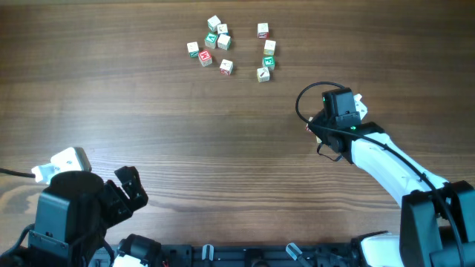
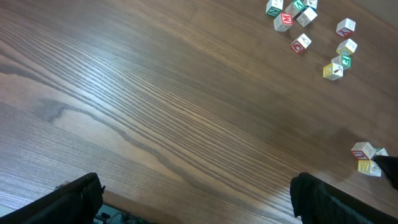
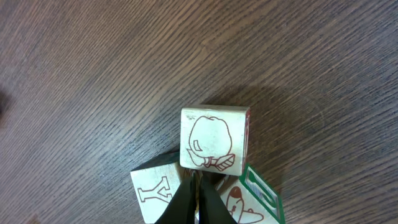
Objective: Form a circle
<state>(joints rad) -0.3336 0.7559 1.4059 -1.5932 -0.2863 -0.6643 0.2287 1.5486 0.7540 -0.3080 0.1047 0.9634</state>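
Small pale wooden cubes with red or green prints lie at the far side of the table in a loose arc: a left cluster and a right column, which the left wrist view also shows as cubes. My right gripper is shut and empty. Its tips are wedged between three more cubes: one with a red drawing, one marked Y, and a green-edged one. The left wrist view catches this trio as cubes. My left gripper is open and empty near the front left, far from every cube.
The wooden table stretches between the two arms. The right arm's black cable loops beside its wrist. The arm bases and the table's front edge run along the bottom.
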